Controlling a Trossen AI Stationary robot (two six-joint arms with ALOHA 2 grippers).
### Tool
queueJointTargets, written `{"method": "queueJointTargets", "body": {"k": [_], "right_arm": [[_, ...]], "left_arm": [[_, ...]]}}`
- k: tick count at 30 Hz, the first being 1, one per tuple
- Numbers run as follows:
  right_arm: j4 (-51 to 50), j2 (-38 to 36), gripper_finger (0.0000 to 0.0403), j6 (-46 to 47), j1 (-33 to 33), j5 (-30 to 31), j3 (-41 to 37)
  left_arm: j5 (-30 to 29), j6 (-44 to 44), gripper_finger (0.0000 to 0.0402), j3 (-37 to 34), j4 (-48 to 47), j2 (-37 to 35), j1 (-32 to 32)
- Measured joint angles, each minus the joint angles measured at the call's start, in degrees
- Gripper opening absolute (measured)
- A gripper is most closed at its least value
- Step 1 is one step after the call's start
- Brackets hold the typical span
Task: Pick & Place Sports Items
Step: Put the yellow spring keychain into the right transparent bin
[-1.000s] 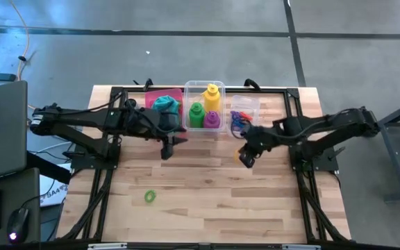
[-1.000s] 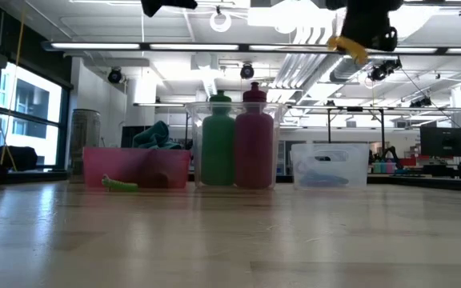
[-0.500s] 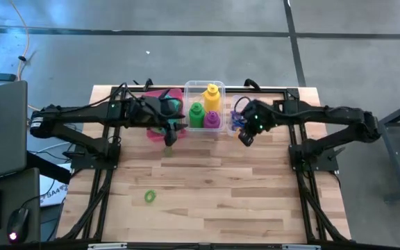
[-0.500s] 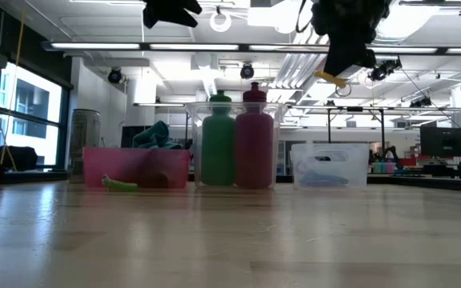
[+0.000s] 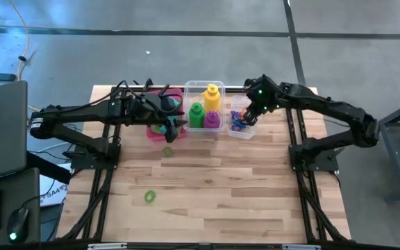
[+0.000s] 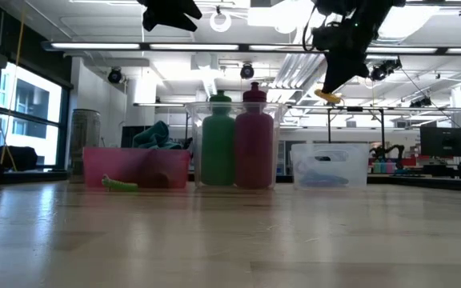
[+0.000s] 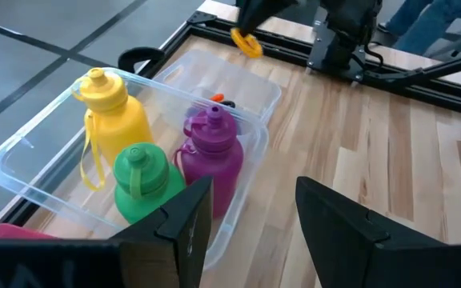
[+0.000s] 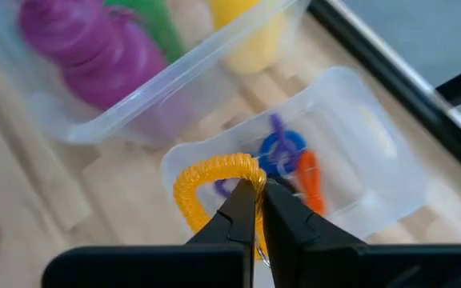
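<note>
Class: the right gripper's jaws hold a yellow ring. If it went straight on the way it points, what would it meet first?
Probably the small clear bin of coloured rings below the right gripper; depth is unclear.

Seen from above, a light wooden table (image 5: 207,187) carries a row of bins along its far edge. The middle clear bin (image 5: 186,104) holds a yellow bottle (image 5: 212,96), a green bottle (image 5: 196,114) and a purple bottle (image 5: 212,119). To its left sits a pink bin (image 5: 176,92) with a teal cloth (image 5: 167,104) in it, largely covered by the left arm, whose left tool (image 5: 169,132) hangs over the bin's near edge. To the right, a smaller clear bin (image 5: 243,132) holds a tangle of coloured rings (image 5: 237,121); the right tool (image 5: 250,117) hovers over it. A green ring (image 5: 150,197) lies alone on the table nearer the front, and a small lime green ring (image 5: 168,151) lies just in front of the pink bin.
</note>
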Motion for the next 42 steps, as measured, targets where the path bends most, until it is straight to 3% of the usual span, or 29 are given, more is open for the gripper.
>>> {"method": "queueJointTargets", "body": {"k": [14, 42], "right_arm": [[4.65, 4.84, 0.0002, -8.51, -8.04, -1.54, 0.00], [7.12, 21.30, 0.0002, -14.84, -8.18, -3.30, -0.04]], "left_arm": [[0.14, -2.70, 0.0177, 0.00, 0.02, 0.00, -0.02], [0.31, -3.43, 0.0177, 0.00, 0.50, 0.00, -0.66]]}}
